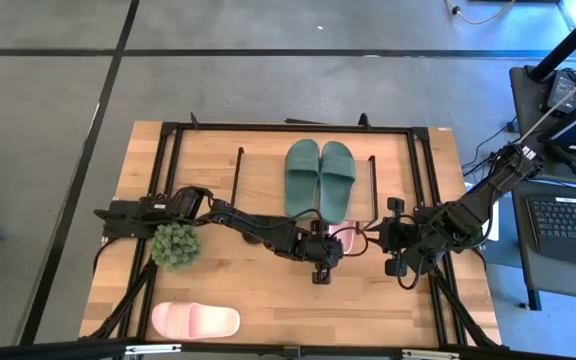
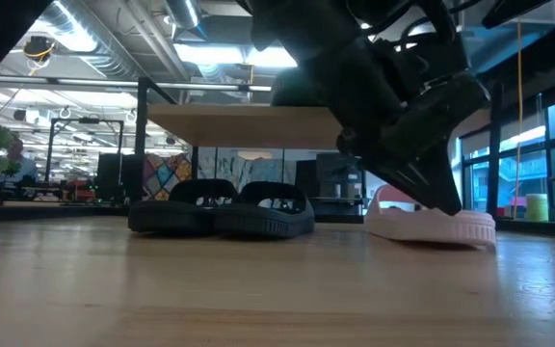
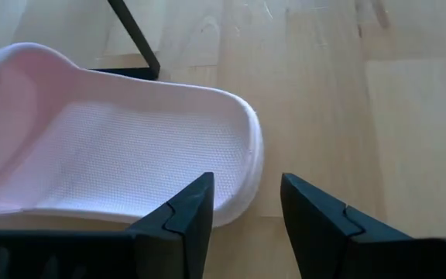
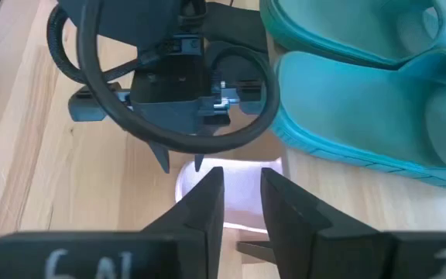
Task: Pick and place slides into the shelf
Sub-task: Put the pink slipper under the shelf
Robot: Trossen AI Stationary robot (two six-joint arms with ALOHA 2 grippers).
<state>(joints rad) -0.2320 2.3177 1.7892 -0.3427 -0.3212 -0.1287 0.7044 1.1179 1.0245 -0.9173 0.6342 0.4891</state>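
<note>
Your left gripper (image 3: 246,213) low over counter (image 1: 268,290), jaws parted, grasping nothing, at heel of light pink foam slide (image 3: 122,155). Your right gripper (image 4: 242,203) just beside same slide, jaws narrowly parted, empty. Dark green pair (image 1: 320,178) on shelf top.

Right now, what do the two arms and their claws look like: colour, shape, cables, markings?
Both arms are dark, jointed and slim. The left claw has two black, wedge-shaped fingers with stepped inner edges. The right claw has similar black tapered fingers, with pale lettering on its body that I cannot read. A black cable loops in a ring over the left arm's wrist.
</note>
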